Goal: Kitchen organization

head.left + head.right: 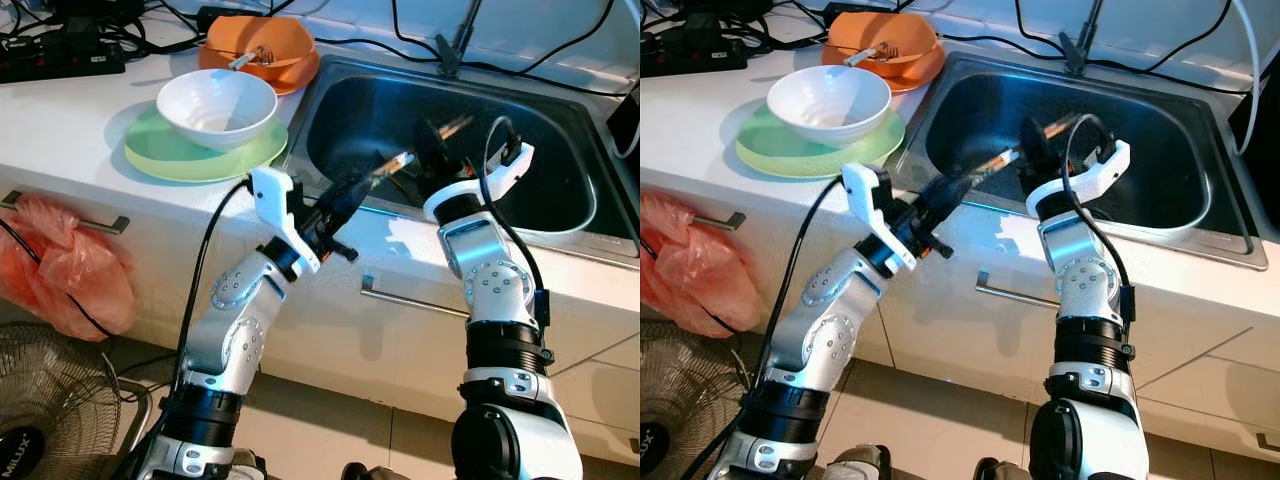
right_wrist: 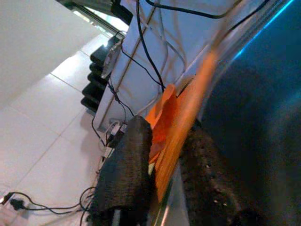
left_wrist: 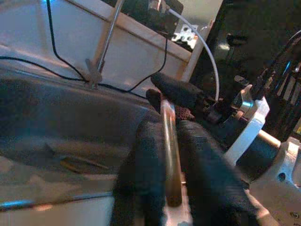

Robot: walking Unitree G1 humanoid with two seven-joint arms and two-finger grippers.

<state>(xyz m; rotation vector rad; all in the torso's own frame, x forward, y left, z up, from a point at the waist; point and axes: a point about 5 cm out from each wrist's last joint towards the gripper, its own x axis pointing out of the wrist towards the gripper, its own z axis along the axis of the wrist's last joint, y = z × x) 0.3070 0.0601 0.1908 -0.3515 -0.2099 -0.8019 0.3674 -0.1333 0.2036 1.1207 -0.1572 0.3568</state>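
My left gripper (image 1: 362, 186) reaches over the front rim of the steel sink (image 1: 560, 130) and is shut on a wooden chopstick (image 1: 392, 164); it runs on into my right gripper's fingers. In the left wrist view the chopstick (image 3: 170, 155) stands clamped between the two black fingers (image 3: 202, 169). My right gripper (image 1: 434, 140) is above the basin, shut on the other end of the same chopstick (image 1: 455, 125). That chopstick (image 2: 183, 122) runs between its fingers (image 2: 124, 165) in the right wrist view. The two grippers are close together over the sink.
On the counter to the left, a white bowl (image 1: 216, 105) sits on a green plate (image 1: 160, 160), with an orange dish (image 1: 262, 42) holding utensils behind it. Cables and a power strip (image 1: 60, 55) lie at the back. A red bag (image 1: 60, 265) hangs from a drawer handle above a fan (image 1: 50, 410).
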